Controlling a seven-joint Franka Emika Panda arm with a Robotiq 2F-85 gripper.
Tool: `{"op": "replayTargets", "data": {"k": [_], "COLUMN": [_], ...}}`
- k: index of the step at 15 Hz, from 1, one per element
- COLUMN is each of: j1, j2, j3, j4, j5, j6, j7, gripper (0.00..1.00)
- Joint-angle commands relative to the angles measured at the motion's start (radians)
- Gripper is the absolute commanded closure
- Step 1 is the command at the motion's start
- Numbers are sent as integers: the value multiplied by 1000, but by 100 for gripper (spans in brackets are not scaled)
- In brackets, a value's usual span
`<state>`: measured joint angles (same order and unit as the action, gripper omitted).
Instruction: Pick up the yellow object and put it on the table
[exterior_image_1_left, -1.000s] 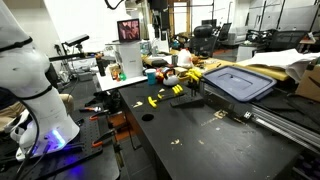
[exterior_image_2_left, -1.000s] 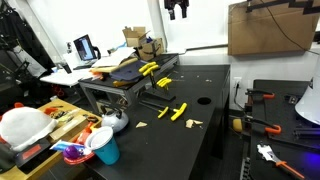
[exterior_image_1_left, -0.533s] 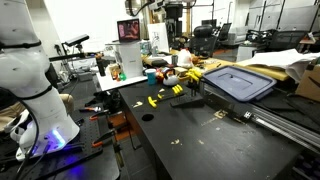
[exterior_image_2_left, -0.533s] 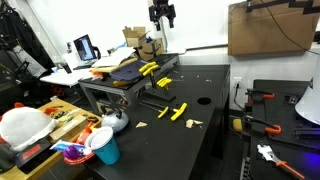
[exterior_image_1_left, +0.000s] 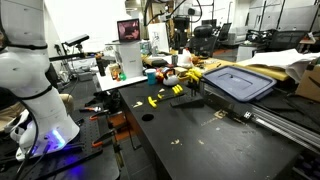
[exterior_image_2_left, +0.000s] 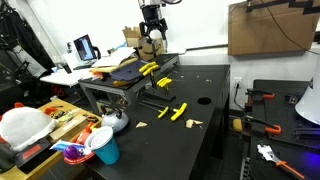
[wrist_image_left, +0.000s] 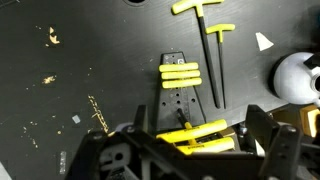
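Inspection of my station, as found.

**Tool:** My tool (exterior_image_2_left: 152, 30) hangs high over a dark holder of yellow bars, by the end of a raised metal rack (exterior_image_2_left: 118, 88) that stands at the left of the black tabletop (exterior_image_2_left: 205, 140). The jaws are spread wide and released, with nothing between them. In the wrist view the two fingers (wrist_image_left: 268, 138) frame the lower edge, well apart from each other.

**Task item:** The yellow object (wrist_image_left: 196, 8), a T-shaped piece with a yellow bar across a thin dark shaft, lies flat on the tabletop. It is well apart from my tool and touches neither finger. A second T-shaped piece (wrist_image_left: 220, 30) of the same make lies just beside it, and the two shafts run nearly parallel. In both exterior views the pair shows as small yellow shapes on the black surface, near the round hole (exterior_image_2_left: 203, 100). From those views I cannot tell which is which.

**Other items:**
- A stack of short yellow bars (wrist_image_left: 180, 74) sits on a dark holder, nearer to my tool than the T-pieces.
- A pale rounded vessel (wrist_image_left: 297, 76) shows at the right edge of the wrist view.
- A cardboard box (exterior_image_2_left: 266, 30) stands at the far right.
- A teal cup (exterior_image_2_left: 105, 150) stands at the near left, on the black tabletop.
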<state>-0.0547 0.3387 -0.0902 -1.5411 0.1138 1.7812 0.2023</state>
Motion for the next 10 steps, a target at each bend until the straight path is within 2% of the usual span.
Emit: {"op": "replayTargets", "data": {"k": [1,5,10], "j1": [-1,2,8], "j2": [93,170,257], "j3": [8,5,1], "j4": [116,193,283], "j5": [14,16,48], "j6": [-57,-71,-61], "j7": [78,148,300], "gripper": [0,0,0]}}
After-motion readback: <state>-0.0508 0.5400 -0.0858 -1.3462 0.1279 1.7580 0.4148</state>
